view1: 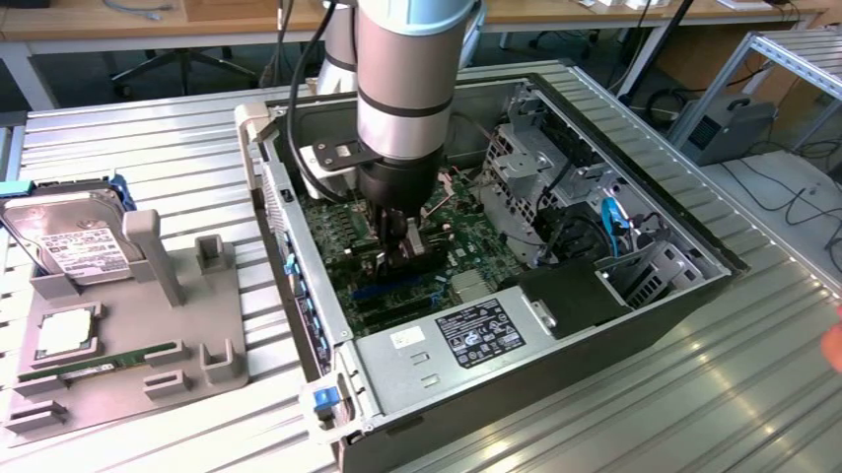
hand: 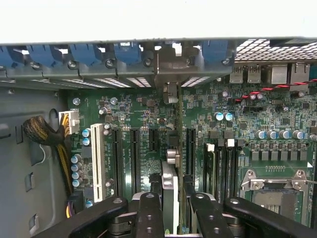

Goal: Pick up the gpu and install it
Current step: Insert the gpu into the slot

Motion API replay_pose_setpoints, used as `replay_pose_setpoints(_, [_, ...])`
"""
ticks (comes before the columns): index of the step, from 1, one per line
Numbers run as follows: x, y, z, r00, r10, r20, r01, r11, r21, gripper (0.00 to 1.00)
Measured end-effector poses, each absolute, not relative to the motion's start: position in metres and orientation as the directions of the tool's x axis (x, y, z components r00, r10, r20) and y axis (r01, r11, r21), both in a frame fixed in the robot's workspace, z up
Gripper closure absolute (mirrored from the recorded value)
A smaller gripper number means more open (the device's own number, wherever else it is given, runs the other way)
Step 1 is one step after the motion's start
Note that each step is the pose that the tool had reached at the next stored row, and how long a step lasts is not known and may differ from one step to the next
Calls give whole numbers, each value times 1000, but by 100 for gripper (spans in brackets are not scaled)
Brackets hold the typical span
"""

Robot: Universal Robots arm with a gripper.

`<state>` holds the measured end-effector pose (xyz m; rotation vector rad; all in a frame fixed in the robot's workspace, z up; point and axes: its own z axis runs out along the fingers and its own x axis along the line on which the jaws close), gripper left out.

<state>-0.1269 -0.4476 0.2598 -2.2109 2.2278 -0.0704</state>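
The gpu [hand: 170,184] stands on edge between my fingers, a thin dark card seen end-on, and its silvery bracket [hand: 170,74] reaches the case's rear slot openings. It sits in line with a black expansion slot [hand: 189,148] on the green motherboard [hand: 143,119]; whether it is seated I cannot tell. My gripper [hand: 174,201] is shut on the gpu, one black finger [hand: 148,210] on each side. In the exterior view the gripper [view1: 401,258] is deep inside the open computer case [view1: 632,296], low over the motherboard.
A grey holder [view1: 197,365] at the exterior view's left carries a hard drive [view1: 73,246], a green memory stick [view1: 99,363] and a square chip [view1: 66,335]. Around the gripper are the power supply [view1: 460,340], a drive cage [view1: 526,168], a white slot [hand: 97,161] and a cable bundle [hand: 44,134].
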Motion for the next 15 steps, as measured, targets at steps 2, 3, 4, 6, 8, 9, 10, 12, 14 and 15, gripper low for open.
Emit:
replay_pose_setpoints(2, [-127, -448, 259, -6, -1000, 30, -999, 5, -33, 73])
replay_pose_setpoints(3, [-127, -448, 259, -4, -1000, 30, -999, 3, -33, 73])
replay_pose_setpoints(4, [-127, -448, 259, -2, -1000, 30, -999, 1, -33, 73])
replay_pose_setpoints(6, [-127, -447, 259, 13, -999, 30, -999, -14, -33, 73])
replay_pose_setpoints(8, [-127, -447, 259, 29, -999, 30, -999, -30, -33, 73])
replay_pose_setpoints(9, [-127, -447, 259, 31, -999, 30, -999, -32, -33, 73])
replay_pose_setpoints(10, [-127, -447, 259, 31, -999, 30, -999, -32, -33, 73])
replay_pose_setpoints(12, [-127, -447, 259, 31, -999, 30, -999, -32, -33, 73])
replay_pose_setpoints(14, [-127, -447, 258, 27, -999, 28, -999, -28, -33, 73])
replay_pose_setpoints(15, [-127, -447, 258, 25, -999, 28, -999, -26, -33, 73])
